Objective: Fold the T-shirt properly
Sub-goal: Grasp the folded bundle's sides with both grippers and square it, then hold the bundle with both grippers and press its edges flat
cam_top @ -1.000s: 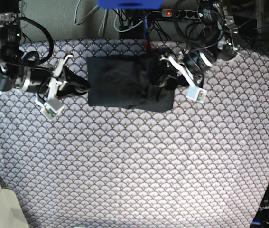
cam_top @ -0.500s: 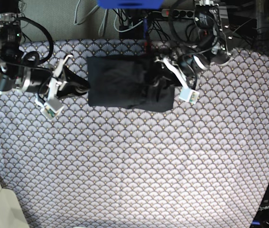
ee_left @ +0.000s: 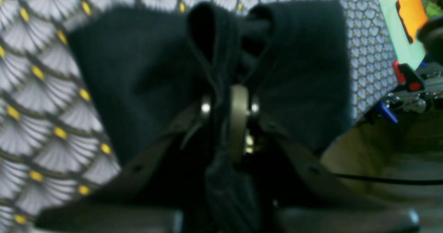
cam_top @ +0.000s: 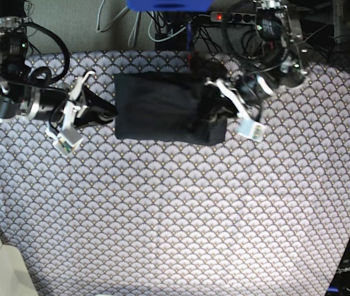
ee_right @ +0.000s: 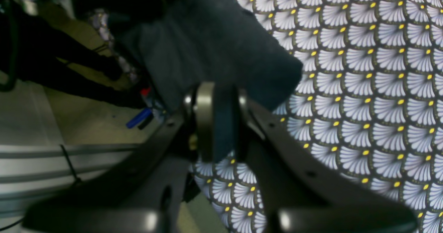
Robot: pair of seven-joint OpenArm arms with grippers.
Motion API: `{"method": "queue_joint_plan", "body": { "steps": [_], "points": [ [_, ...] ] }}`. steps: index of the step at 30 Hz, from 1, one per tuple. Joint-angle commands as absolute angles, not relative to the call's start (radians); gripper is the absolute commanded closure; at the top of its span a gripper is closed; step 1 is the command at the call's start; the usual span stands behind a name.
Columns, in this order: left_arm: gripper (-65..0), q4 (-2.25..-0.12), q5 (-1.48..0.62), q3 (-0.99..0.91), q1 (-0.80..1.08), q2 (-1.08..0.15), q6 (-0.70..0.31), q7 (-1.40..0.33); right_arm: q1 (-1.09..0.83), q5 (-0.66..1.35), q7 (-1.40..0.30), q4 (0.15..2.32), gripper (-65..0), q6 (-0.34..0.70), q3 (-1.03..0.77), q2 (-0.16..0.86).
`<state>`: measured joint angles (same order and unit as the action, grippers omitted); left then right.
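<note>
At the top middle of the base view, the T-shirt (cam_top: 162, 108) lies folded on the worktop (cam_top: 181, 216), both arms' fingers pinching its ends, ready to fold it over.

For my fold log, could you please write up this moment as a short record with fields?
garment: T-shirt, dark, folded to a compact rectangle, lying near the far edge of the tablecloth
left gripper: jaws closed on a bunched fold at the garment's edge
right gripper: jaws closed on a strip of fabric at the opposite edge
fabric state: wrinkled and gathered at the left gripper, smoother elsewhere
background: power strip and cables beyond the cloth
</note>
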<state>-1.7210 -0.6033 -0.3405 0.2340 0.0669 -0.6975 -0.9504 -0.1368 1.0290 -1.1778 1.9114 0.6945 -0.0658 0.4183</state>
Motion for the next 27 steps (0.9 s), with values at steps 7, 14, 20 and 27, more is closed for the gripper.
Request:
{"method": "queue_joint_plan", "body": {
  "steps": [7, 14, 20, 27],
  "points": [
    [0.0, -1.765, -0.619, -0.487, 0.222, 0.036, -0.698, -0.986, -0.128, 1.059, -1.156, 1.926, -7.3, 0.698, -0.071, 0.429],
    [0.0, -1.681, -0.611, -0.487, 0.196, 0.030, -0.698, -0.993, -0.128, 1.059, -1.158, 1.926, -7.3, 0.698, -0.071, 0.415],
    [0.0, -1.633, -0.610, -0.486, 0.176, 0.030, -0.698, -0.993, -0.128, 1.064, -1.161, 1.933, -6.9, 0.698, -0.071, 0.380],
    [0.0, -1.635, -0.610, -0.486, 0.176, 0.030, -0.698, -0.995, -0.119, 1.061, -1.155, 1.926, -6.9, 0.698, -0.071, 0.338]
  ]
}}
